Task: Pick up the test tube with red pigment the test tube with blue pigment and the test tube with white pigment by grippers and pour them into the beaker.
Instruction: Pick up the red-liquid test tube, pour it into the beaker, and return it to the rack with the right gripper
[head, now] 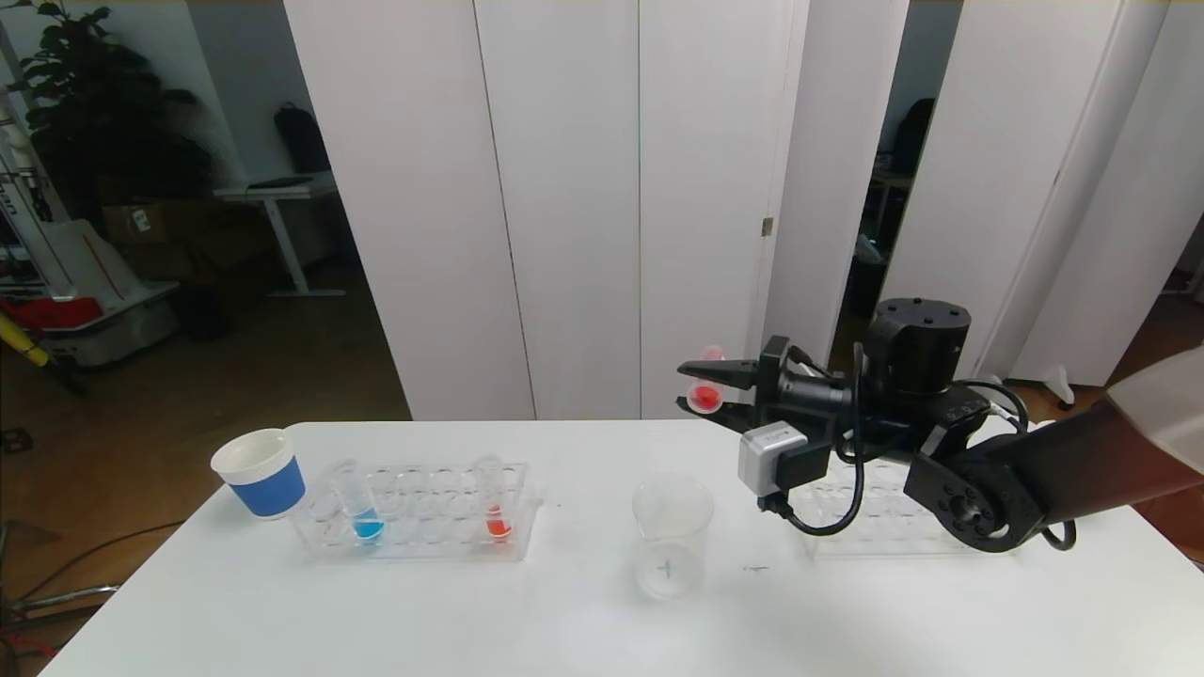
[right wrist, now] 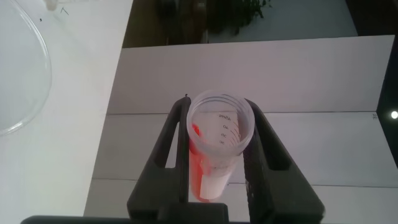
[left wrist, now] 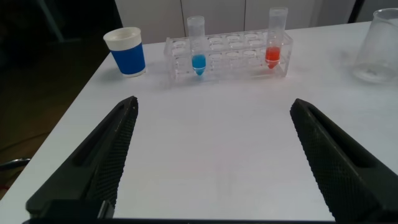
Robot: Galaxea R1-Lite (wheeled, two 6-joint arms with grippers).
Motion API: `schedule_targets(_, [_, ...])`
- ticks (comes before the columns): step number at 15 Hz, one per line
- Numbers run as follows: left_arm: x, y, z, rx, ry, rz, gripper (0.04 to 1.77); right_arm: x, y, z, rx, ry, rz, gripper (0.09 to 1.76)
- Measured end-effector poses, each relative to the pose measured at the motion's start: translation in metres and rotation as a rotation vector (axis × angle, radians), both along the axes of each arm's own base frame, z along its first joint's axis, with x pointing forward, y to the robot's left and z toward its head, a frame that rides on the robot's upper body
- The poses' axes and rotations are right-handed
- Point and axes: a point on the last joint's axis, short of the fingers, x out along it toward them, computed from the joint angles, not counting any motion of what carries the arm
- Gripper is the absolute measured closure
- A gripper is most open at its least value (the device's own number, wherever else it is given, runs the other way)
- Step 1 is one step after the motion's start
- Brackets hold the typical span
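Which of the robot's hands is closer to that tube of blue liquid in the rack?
The left gripper, open above the table facing the blue tube. The right gripper holds a red tube aloft beyond the beaker.

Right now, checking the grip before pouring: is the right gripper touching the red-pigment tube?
Touching. The right wrist view shows the right gripper with both fingers pressed against the tube.

bare table (head: pixel 564 621) before beaker (head: pixel 670 545), rack (head: pixel 414 512) left
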Motion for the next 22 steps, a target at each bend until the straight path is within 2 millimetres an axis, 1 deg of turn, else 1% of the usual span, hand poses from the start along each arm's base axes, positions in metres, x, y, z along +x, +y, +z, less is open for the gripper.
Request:
schedule_targets(8, [0.0, 0.0, 0.0, -0.001, 0.0, 0.0, 0.06, -0.002, 0.011, -0.007, -0.021, -0.01, -0.02, 1.28])
schedule_targets(22, [0.0, 0.0, 0.0, 0.0, 0.0, 0.0, 0.06, -0.004, 0.01, -0.01, -0.065, -0.077, -0.017, 1.28])
